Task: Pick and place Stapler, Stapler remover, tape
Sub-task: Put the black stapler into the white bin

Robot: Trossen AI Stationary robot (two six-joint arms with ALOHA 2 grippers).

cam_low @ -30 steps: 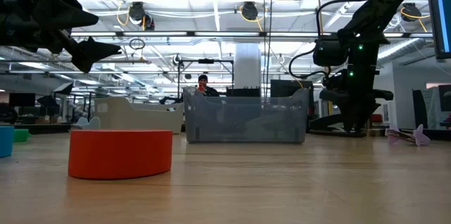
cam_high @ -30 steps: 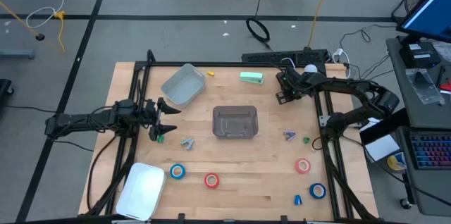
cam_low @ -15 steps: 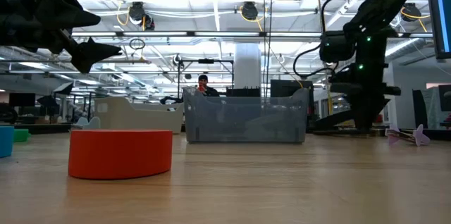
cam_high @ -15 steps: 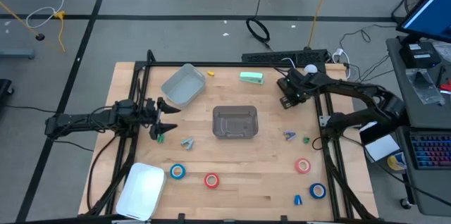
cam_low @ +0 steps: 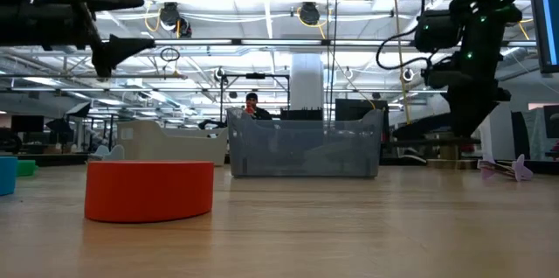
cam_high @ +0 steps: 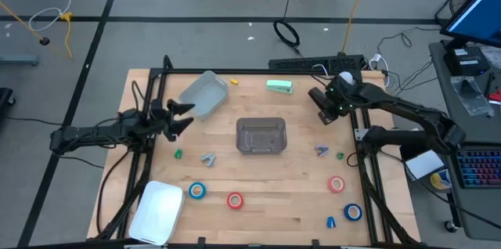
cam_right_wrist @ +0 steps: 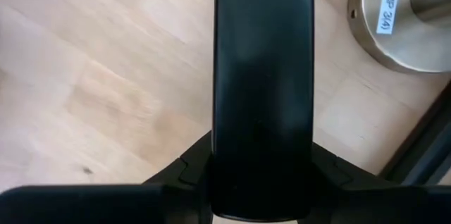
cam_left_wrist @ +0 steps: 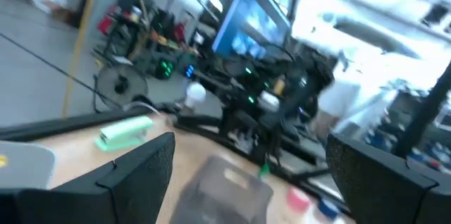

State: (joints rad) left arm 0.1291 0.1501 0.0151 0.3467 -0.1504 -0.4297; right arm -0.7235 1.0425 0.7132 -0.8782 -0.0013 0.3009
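High view, table (cam_high: 274,178): pale wood top with a black frame along its sides.
Left gripper (cam_high: 184,114): raised over the left side of the table, near the pale bin; fingers spread wide, nothing between them.
Right gripper (cam_high: 321,106): raised over the far right part of the table, right of the mint stapler; fingers pressed against a black bar-shaped object (cam_right_wrist: 262,90), which the right wrist view shows standing up between them.
Mint stapler (cam_high: 279,86): lying flat near the far edge, between the pale bin and the right gripper.
Clear bin (cam_high: 261,135): upright at the table's middle; nothing can be made out inside it.
Pale bin (cam_high: 203,95): upright, turned at an angle, far left of the clear bin.
White lid (cam_high: 159,210): at the near left corner.
Tape, left pair: blue roll (cam_high: 196,191) and red roll (cam_high: 235,200), flat and near each other, in front of the clear bin.
Tape, right pair: red roll with a pale core (cam_high: 337,184) and blue roll (cam_high: 353,212), flat near the right edge.
Grey staple remover (cam_high: 207,157): just left of the clear bin's near corner.
Purple staple remover (cam_high: 322,151): right of the clear bin.
Small green piece (cam_high: 178,153): on the wood below the left gripper, apart from it.
Low view, background: a person (cam_low: 251,103) behind the clear bin.
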